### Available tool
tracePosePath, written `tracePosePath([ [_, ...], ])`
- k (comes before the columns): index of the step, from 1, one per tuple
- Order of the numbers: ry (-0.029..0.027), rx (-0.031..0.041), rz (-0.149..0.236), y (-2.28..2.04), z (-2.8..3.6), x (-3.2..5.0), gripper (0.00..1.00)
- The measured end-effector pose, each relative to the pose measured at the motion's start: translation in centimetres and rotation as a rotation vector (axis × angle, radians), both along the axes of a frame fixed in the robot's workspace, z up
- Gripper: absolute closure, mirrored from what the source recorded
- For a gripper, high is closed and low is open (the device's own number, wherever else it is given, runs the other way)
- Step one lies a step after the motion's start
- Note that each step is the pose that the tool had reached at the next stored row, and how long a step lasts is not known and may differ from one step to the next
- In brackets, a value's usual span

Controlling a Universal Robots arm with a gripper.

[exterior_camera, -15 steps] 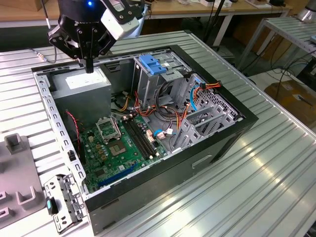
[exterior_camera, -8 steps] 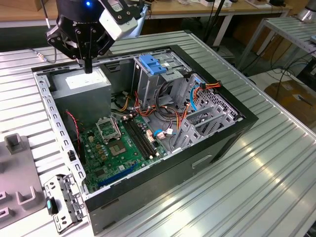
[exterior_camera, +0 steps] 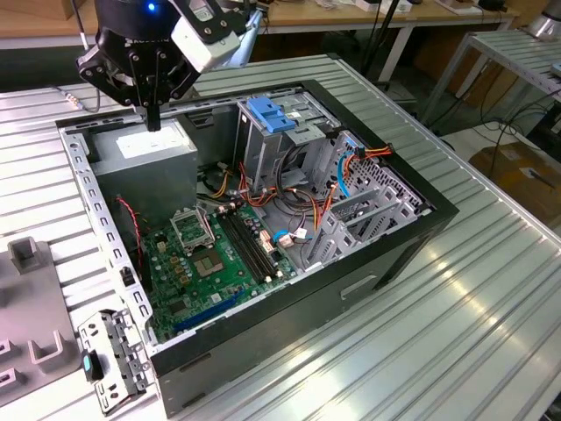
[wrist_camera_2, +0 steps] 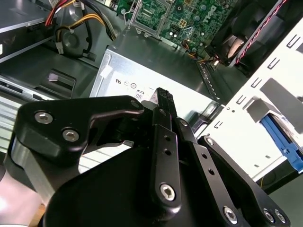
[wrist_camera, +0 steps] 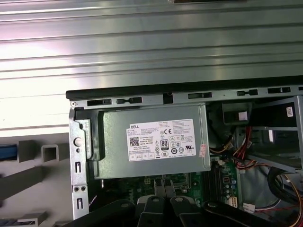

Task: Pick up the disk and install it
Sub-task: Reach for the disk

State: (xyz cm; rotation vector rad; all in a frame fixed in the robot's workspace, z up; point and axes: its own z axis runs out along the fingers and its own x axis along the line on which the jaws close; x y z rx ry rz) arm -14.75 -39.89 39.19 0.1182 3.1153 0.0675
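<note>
Little of the task looks done. The black two-fingered gripper [exterior_camera: 153, 116] hovers above the grey box-shaped power supply [exterior_camera: 145, 153], pinched shut and empty. The dark, blue-railed disk [wrist_camera_2: 282, 140] seems to lie outside the open black computer case [exterior_camera: 368, 272], not yet picked up

A white label [wrist_camera: 161, 137] of black print and round marks lies on the power supply [wrist_camera: 113, 161], just beyond the fingers [wrist_camera: 159, 186]; a small sticker [wrist_camera: 203, 150] sits beside it.
</note>
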Motion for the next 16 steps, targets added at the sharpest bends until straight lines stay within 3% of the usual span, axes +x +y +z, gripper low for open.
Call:
tracePosePath([
  [16,0.0002,0.0,0.0,0.0,-0.04,-0.78,0.89],
])
